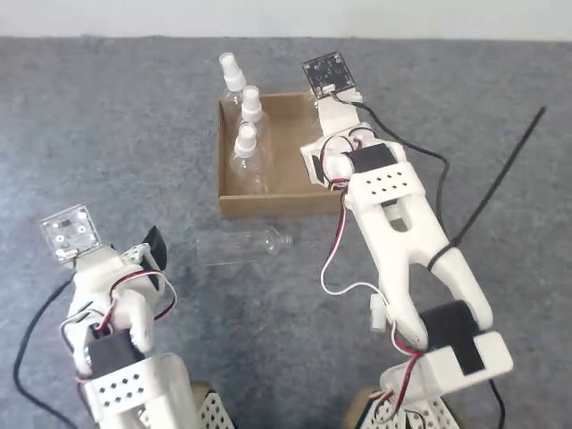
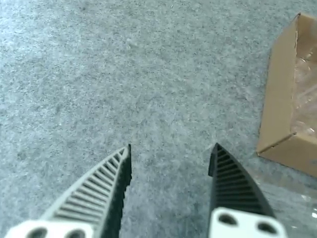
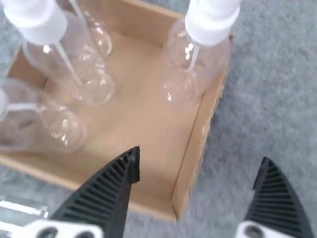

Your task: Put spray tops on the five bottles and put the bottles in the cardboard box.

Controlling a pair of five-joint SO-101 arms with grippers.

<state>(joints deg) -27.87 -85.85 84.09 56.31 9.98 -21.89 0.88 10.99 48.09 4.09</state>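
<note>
Though its walls are plain brown card, the cardboard box [image 1: 277, 206] is easy to pick out on the grey carpet [image 1: 107, 134], a shallow open tray with a bare floor. Neither it nor the clear plastic bottles carry any lettering that can be read. Three bottles [image 1: 250, 165] stand upright in a row along one side wall of the box, each capped with a white spray top [image 1: 251, 103] whose thin dip tube runs down inside. In the right wrist view a fourth bottle [image 3: 193, 74], also capped in white, stands against the opposite wall near the far corner. The fifth bottle [image 1: 237, 246] lies on its side on the carpet just in front of the box's near wall, apart from it, its bare neck pointing toward the right arm. The right gripper [image 3: 200, 156] hangs over the near corner of the box with its jaws spread wide and nothing between them, one finger above the box floor, the other above the carpet outside the wall. The left gripper [image 2: 171, 146] is over bare carpet near the lying bottle, jaws parted and empty.
</note>
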